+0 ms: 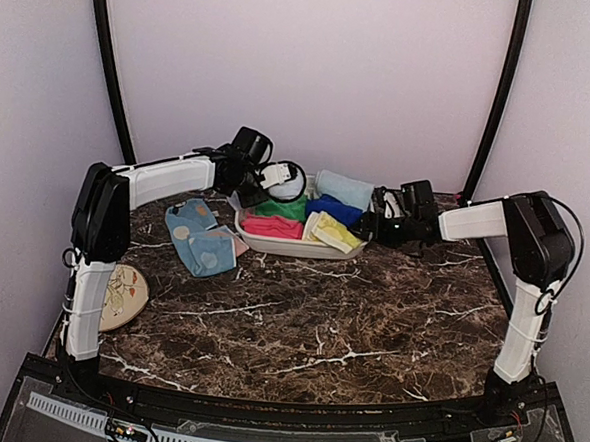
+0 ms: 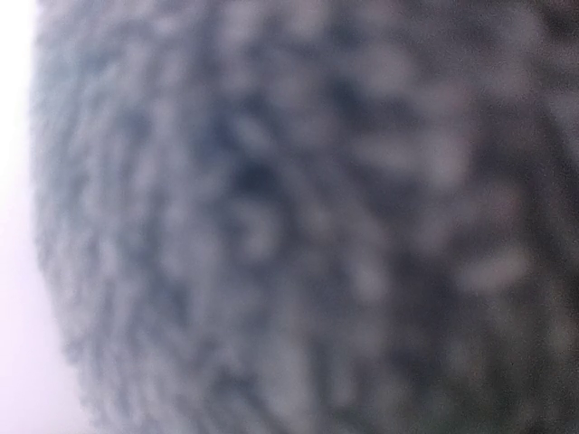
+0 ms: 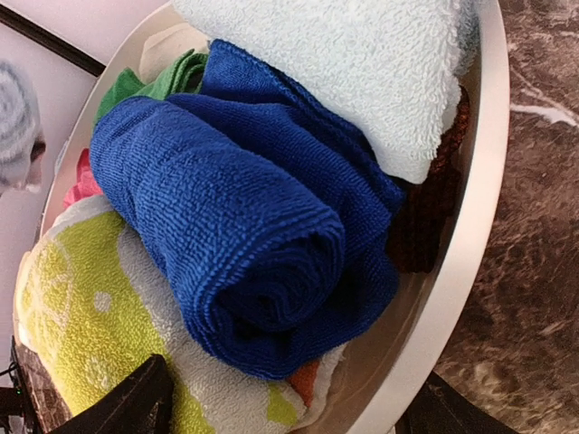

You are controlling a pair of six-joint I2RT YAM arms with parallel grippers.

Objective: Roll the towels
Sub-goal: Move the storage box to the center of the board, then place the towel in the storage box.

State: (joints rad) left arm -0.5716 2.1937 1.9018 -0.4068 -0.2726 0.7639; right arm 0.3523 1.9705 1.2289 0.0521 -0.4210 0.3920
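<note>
The spotted medium-blue towel (image 1: pixel 202 237) lies loosely spread on the marble table, left of the white tray (image 1: pixel 273 246). The plain pale blue towel (image 1: pixel 344 189) lies rolled at the tray's back; it also shows in the right wrist view (image 3: pixel 362 63). My left gripper (image 1: pixel 270 176) is at the tray's back left against a pale grey-white roll (image 1: pixel 288 185). Blurred grey-blue cloth (image 2: pixel 289 217) fills the left wrist view and hides the jaws. My right gripper (image 1: pixel 367 225) is open at the tray's right end, its fingertips (image 3: pixel 136 398) either side of the dark-blue roll (image 3: pixel 244 244) and tray rim (image 3: pixel 461 262).
The tray holds pink (image 1: pixel 272 227), green (image 1: pixel 286 209), dark-blue (image 1: pixel 334 210) and yellow (image 1: pixel 332 232) rolled towels. A round beige plate with a drawing (image 1: pixel 122 296) sits at the table's left edge by the left arm. Walls close in at the back and sides.
</note>
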